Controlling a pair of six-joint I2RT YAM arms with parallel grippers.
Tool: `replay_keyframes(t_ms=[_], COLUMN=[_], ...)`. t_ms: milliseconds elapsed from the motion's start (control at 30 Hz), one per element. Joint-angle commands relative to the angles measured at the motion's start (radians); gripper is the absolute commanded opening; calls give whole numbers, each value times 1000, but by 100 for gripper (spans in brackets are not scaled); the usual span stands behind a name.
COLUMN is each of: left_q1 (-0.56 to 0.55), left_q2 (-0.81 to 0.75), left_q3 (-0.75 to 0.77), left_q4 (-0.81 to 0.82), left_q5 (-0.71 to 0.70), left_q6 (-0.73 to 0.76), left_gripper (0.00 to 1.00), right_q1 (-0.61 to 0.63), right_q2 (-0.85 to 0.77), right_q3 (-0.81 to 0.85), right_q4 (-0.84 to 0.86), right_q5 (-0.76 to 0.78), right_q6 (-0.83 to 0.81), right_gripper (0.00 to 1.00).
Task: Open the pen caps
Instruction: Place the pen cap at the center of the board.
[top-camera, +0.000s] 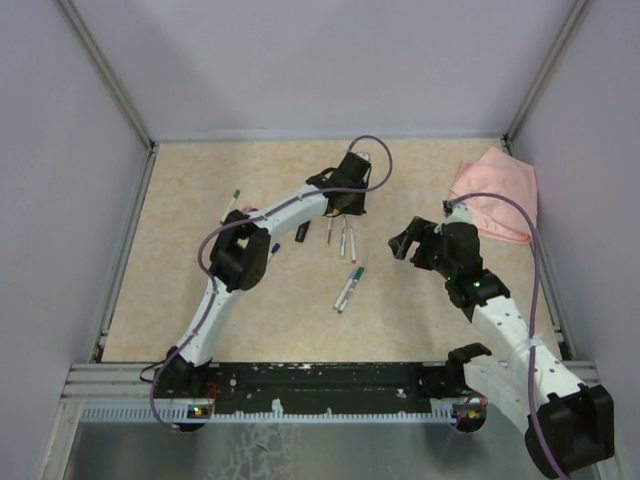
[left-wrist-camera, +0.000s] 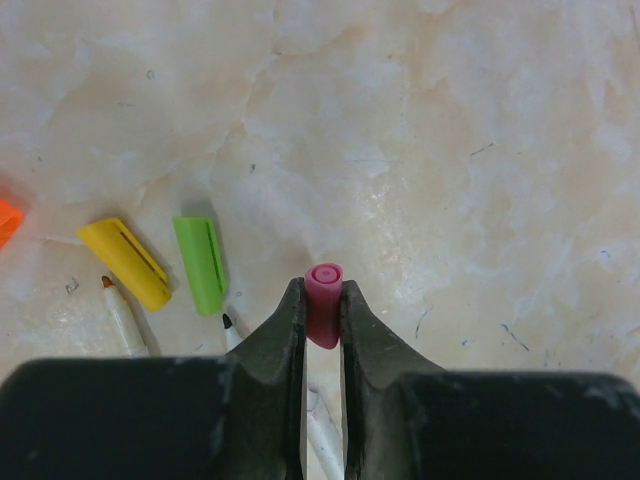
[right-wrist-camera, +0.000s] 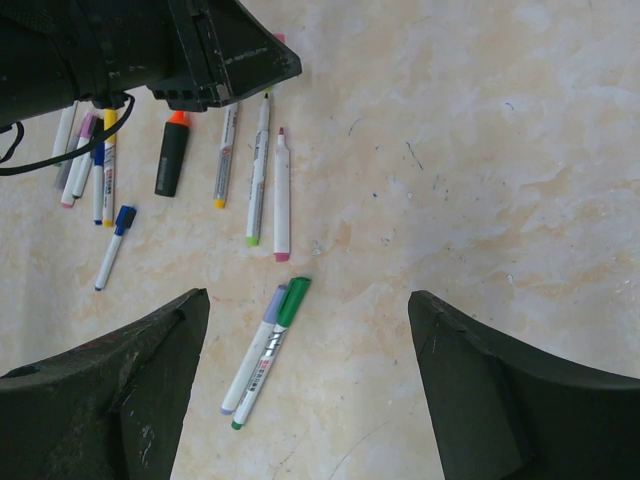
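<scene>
Step in hand: the left hand (left-wrist-camera: 322, 305) is clenched on a pink cap (left-wrist-camera: 324, 282), just above the surface (left-wrist-camera: 450, 150); the cap appears to be off its pen.
Loose caps: a yellow cap (left-wrist-camera: 125, 262) and a green cap (left-wrist-camera: 201, 264) lie side by side, left of the hand.
Other arm: the right hand (right-wrist-camera: 305, 300) is spread wide, grasping nothing, above two capped pens (right-wrist-camera: 262, 352).
Next move: probably drop the pink cap beside the loose ones, then grip a capped pen at barrel and cap.

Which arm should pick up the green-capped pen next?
The right arm. Its fingers are open and empty, with the green-capped pen lying in view between them. The left fingers are shut on a pink cap.
</scene>
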Motion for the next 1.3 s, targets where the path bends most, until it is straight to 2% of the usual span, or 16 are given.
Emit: replay_keyframes(t_ms=[0, 300, 467, 600, 733, 900, 1000, 1100, 1267], left_q1=[-4, -3, -2, -3, -3, -2, -1, 4, 11], left_q2=[32, 27, 2, -83, -256, -512, -661, -788, -943], left_q3=[33, 32, 32, -7, -171, -472, -639, -782, -951], left_q4=[-47, -45, -37, 2, 135, 310, 366, 368, 258], left_q5=[-25, -33, -33, -30, -9, 17, -21, -62, -159], left_q6=[19, 29, 33, 40, 84, 187, 225, 258, 278], left_gripper=[15, 31, 32, 33, 34, 37, 38, 41, 54], right_q1=[-9, -11, -11, -11, -12, -12, -10, -10, -9], right_q2=[-23, -10, -6, -6, -15, -21, -20, -15, 20], right_q3=[4, 12, 22, 37, 44, 49, 48, 43, 33], right_q4=[23, 19, 12, 7, 29, 78, 122, 172, 260], right_q5=[19, 17, 14, -5, -50, -152, -244, -324, -429], right_q6=[-13, -13, -15, -31, -53, -84, -100, -94, -53], right_gripper=[81, 81, 81, 81, 81, 81, 81, 81, 81])
